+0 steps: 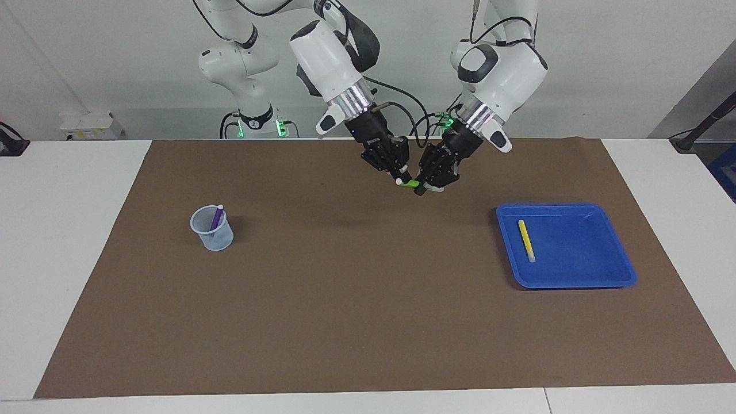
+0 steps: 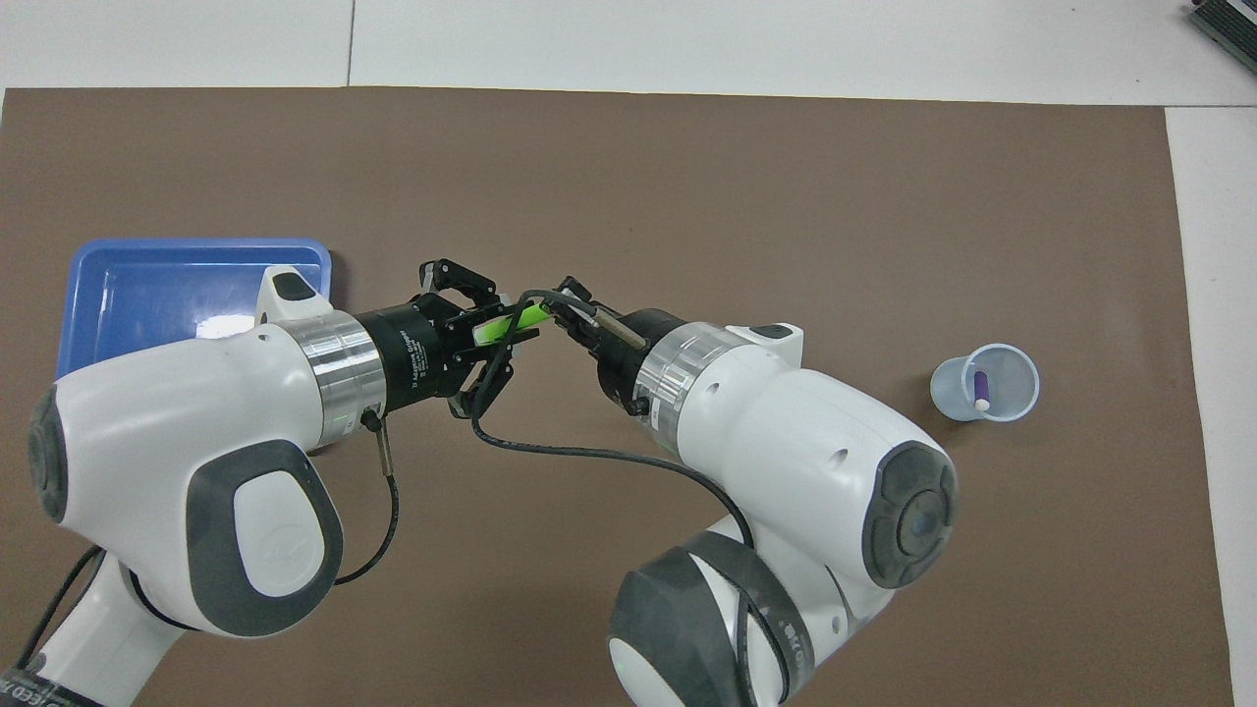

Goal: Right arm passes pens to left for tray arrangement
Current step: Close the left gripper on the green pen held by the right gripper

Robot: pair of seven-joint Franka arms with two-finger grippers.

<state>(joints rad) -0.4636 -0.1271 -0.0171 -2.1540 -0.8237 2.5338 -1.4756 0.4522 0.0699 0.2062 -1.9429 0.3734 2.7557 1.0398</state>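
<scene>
With yellow pen (image 1: 525,240) in tray (image 1: 621,275) | green pen (image 1: 411,184) mid-handover: right claw (image 1: 400,175) clamped on it, left claw (image 1: 429,187) closure unclear | purple pen (image 1: 216,218) left in cup (image 1: 221,241)

A robotics lab: two white jointed arms (image 1: 339,63) stand bolted at a white table (image 1: 69,230) covered by a brown mat (image 1: 345,299), before bare pale walls with cabling.

Green pen (image 1: 410,183) midair between both grippers (over the mat), yellow pen (image 1: 526,240) flat in blue tray (image 1: 575,282), purple pen (image 1: 217,217) leaning in cup (image 1: 214,237).
</scene>
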